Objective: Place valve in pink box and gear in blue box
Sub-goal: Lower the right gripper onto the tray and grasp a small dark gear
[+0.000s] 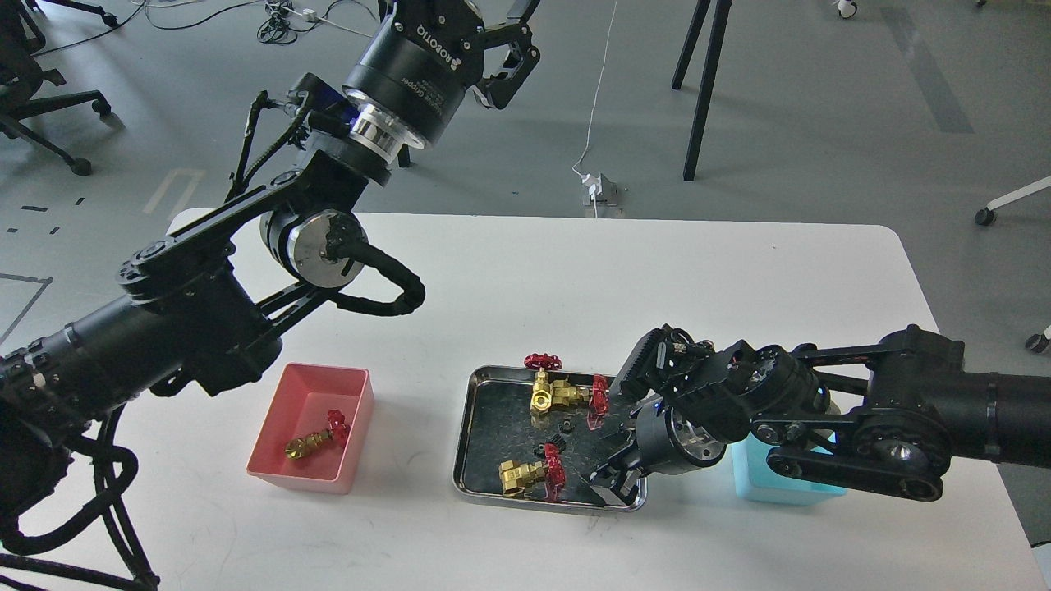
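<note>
The pink box (289, 460) stands at the front left of the table with one valve (316, 439) lying in it. The steel tray (466, 443) holds three more valves, two at its back (548, 392) (598, 396) and one at its front (530, 474), and two tiny black gears (565, 427) (552, 449). My right gripper (614, 484) points down into the tray's front right corner. Its fingers are dark and I can just about tell them apart, but not how far open they are or whether anything is in them. The blue box (776, 486) is mostly hidden behind my right arm. My left gripper (513, 37) is raised high beyond the table, open and empty.
The white table (509, 263) is bare behind the tray. My left arm's elbow and cables (328, 246) hang over the table's left back part. Chair bases, stand legs and a power strip (598, 190) are on the floor beyond.
</note>
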You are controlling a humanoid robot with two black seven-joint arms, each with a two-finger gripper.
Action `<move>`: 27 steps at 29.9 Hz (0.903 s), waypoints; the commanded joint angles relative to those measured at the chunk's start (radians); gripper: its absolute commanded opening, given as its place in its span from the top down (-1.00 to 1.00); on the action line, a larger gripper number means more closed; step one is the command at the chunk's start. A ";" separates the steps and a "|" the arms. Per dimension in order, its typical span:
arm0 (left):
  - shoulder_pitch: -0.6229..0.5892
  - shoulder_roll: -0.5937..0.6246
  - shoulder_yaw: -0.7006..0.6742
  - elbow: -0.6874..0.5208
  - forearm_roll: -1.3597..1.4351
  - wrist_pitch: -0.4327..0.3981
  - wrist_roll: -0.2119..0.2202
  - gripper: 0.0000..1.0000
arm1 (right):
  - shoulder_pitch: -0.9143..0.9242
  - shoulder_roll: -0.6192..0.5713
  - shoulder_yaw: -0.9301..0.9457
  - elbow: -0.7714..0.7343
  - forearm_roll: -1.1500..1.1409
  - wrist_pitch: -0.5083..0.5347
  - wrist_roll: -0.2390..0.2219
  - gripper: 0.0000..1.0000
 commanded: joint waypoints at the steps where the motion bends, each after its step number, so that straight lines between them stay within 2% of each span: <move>1: 0.000 -0.006 0.000 0.000 0.000 0.000 0.000 -0.89 | -0.023 0.009 0.000 -0.017 -0.016 0.000 -0.005 -0.08; 27: 0.020 -0.011 0.000 0.002 0.001 -0.001 0.000 -0.91 | -0.048 0.083 0.009 -0.112 -0.020 0.000 -0.007 0.08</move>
